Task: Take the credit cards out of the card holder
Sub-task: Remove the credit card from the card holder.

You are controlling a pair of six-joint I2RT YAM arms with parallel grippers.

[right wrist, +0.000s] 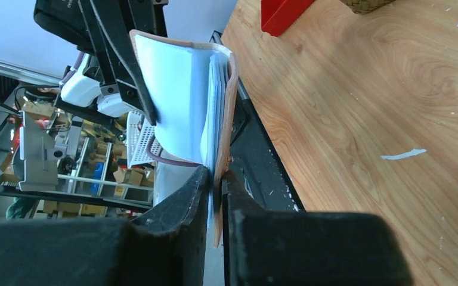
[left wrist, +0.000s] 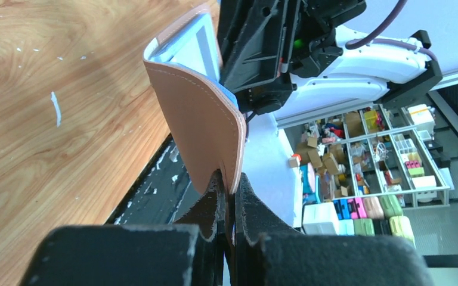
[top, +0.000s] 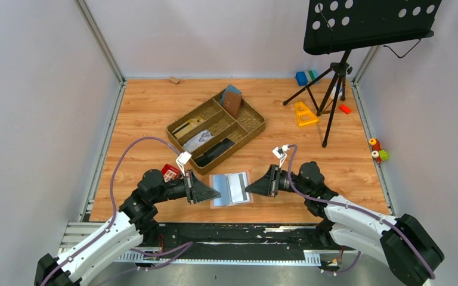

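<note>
The card holder (top: 231, 189) hangs open above the table's front edge, blue-grey inside facing up, stretched between both grippers. My left gripper (top: 214, 194) is shut on its left flap; the left wrist view shows the tan outer side (left wrist: 203, 119) pinched between my fingertips (left wrist: 231, 185). My right gripper (top: 249, 188) is shut on the right flap, and in the right wrist view its fingertips (right wrist: 216, 179) clamp the tan edge with the blue-grey lining (right wrist: 179, 101) above. A credit card (top: 237, 186) with a dark stripe sits in the right-hand pocket.
A red block (top: 169, 172) lies just behind the left gripper. A wicker tray (top: 256, 128) with a brown and a blue wallet (top: 232, 101) stands mid-table. A music stand (top: 334, 77), a yellow triangle (top: 305, 113) and small toys (top: 378, 150) are at the right.
</note>
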